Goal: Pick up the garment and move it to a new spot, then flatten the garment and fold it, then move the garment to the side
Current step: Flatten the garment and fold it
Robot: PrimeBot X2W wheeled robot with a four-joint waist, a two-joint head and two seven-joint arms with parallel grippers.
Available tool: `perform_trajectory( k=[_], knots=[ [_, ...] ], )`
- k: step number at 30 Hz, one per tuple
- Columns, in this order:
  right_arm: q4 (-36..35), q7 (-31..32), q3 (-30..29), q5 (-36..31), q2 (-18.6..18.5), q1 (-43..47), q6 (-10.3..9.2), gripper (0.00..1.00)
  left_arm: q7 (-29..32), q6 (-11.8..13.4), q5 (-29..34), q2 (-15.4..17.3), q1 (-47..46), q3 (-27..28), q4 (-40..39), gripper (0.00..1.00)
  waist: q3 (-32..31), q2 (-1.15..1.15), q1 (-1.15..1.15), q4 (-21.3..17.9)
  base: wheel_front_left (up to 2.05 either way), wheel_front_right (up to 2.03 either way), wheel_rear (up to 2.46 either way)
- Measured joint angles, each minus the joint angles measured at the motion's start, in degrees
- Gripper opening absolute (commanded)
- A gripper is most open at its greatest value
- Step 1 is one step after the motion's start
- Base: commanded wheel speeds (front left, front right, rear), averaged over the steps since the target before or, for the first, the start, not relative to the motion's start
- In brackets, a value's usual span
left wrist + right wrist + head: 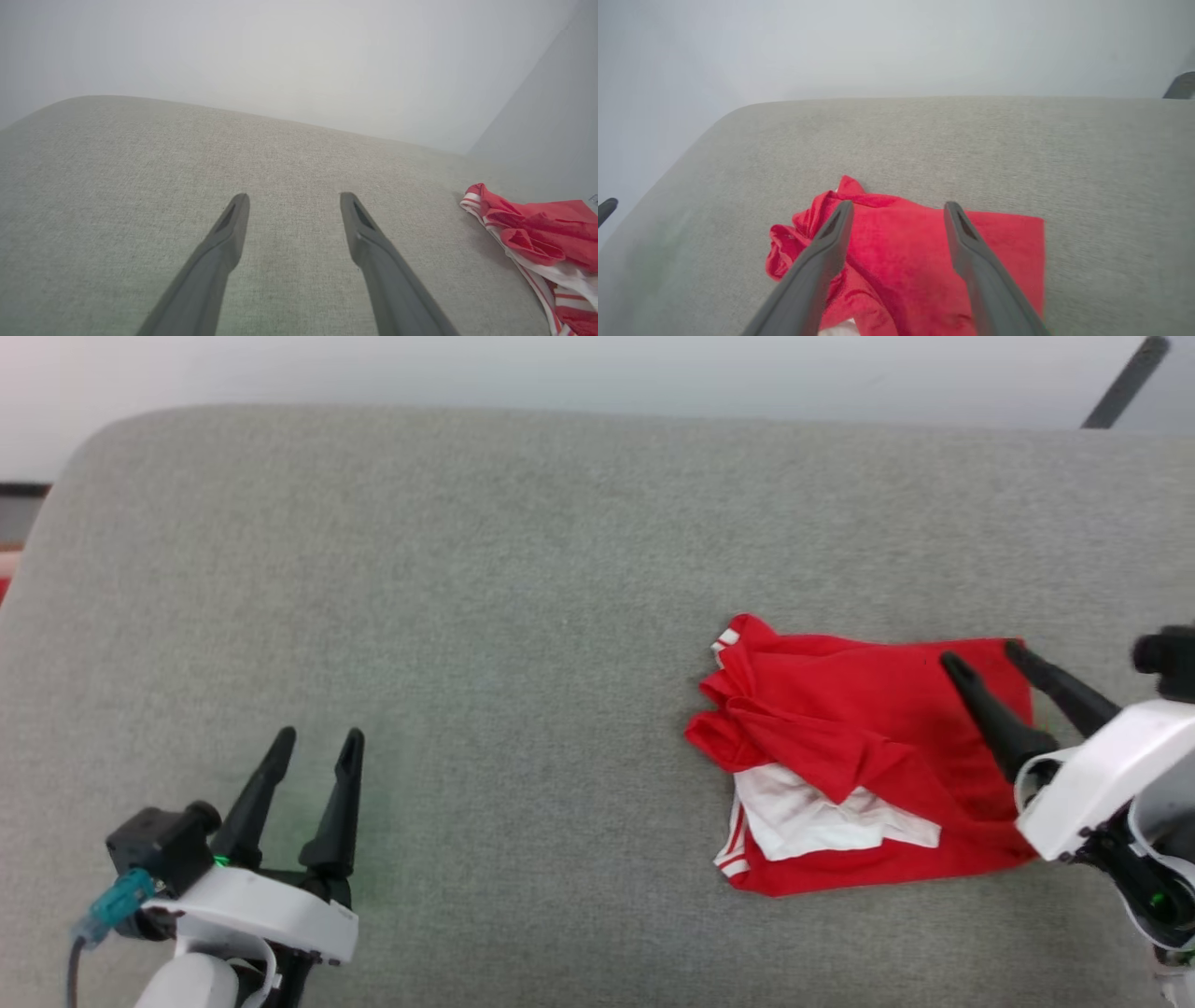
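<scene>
The grey padded surface takes up most of the head view, broad and flat with a rounded far corner. The garment lies on its right half, straight on the fabric and not in any basket, box or tray. It is a rough folded packet. The right side is flat and square-edged, the left side is bunched into loose ridges, and a white sleeve with striped trim shows along the near edge.

The right gripper is over the packet's right end. Its two dark fingers are spread apart with nothing between them, and the tips are above the red cloth near the far right corner. I cannot tell whether they touch it. The left gripper is well apart on the left, also spread and holding nothing, well above bare fabric.

The garment looks folded and set to the side, so the work seems close to done. The main risk is the right arm's way out. If it draws back low, a fingertip could catch the top layer and drag the fold open. The bunched left edge is the weak part, and a small tug could spill it.
</scene>
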Motion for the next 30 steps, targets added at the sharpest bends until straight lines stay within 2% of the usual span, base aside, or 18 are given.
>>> perform_trajectory(
  k=[4, 16, 24, 30],
  knots=[
    [2.1, -6.1, -0.4, -1.2, -1.4, 1.5, 0.00, 1.00, 0.0, 0.0, -0.6, 0.3, 0.7, -0.6, 1.0, 1.00, -1.6, 0.00, 0.00, -1.2, 0.00, 0.00, 0.00],
    [12.0, -26.3, -1.9, -5.7, -0.5, 6.3, 0.00, 1.00, 0.0, 0.0, 0.5, -0.4, 2.9, 1.1, 2.3, 1.00, -5.5, 0.00, 0.00, -2.7, 0.00, 0.00, 0.00],
    [12.1, -30.8, -5.1, -10.6, 1.1, 10.1, 0.00, 1.00, 0.0, 0.0, 3.8, -2.0, 6.7, 4.0, -1.4, 1.00, -7.2, 0.00, 0.00, -1.7, 0.00, 0.00, 0.00],
    [8.5, -30.2, -9.2, -12.6, 2.9, 15.0, 0.00, 1.00, 0.0, 0.0, 5.7, -2.9, 10.4, 6.0, -4.2, 1.00, -9.0, 0.00, 0.00, -0.4, 0.00, 0.00, 0.00]
  ],
)
